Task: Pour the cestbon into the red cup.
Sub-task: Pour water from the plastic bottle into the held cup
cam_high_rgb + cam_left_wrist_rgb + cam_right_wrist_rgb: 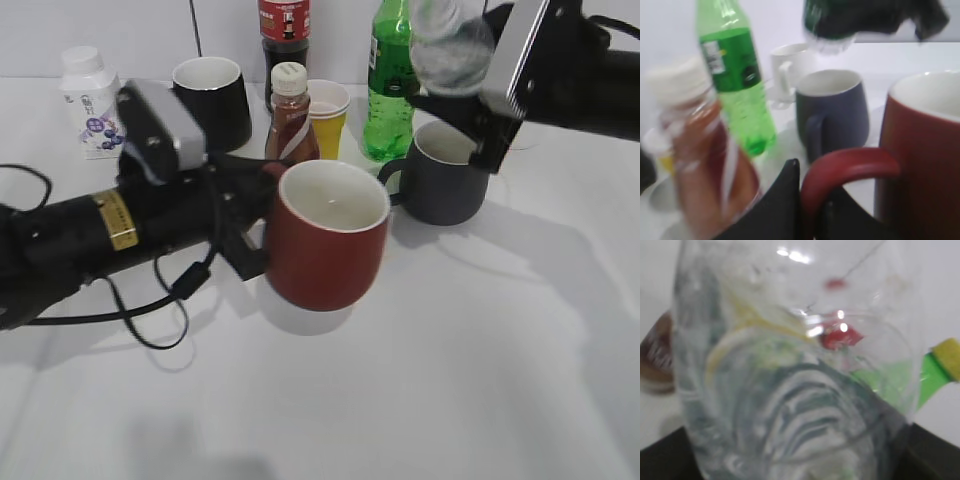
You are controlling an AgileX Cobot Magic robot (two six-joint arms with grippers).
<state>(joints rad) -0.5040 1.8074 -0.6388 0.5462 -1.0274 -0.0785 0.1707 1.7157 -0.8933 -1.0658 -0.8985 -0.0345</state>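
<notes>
The red cup (326,238), dark red with a white inside, is held off the table at the centre by my left gripper (250,228), which is shut on its loop handle (850,167). The cup's body fills the right of the left wrist view (920,165). My right gripper (470,100) is shut on the cestbon (450,45), a clear ribbed bottle held high at the back right, above the navy-grey mug. The bottle fills the right wrist view (795,365), with the fingers showing at either side. Its mouth cannot be made out.
A navy-grey mug (445,172) stands under the cestbon. A bright green soda bottle (388,85), a brown drink bottle (291,115), a yellow paper cup (328,115), a black mug (212,100), a cola bottle (284,35) and a white milk bottle (90,100) stand behind.
</notes>
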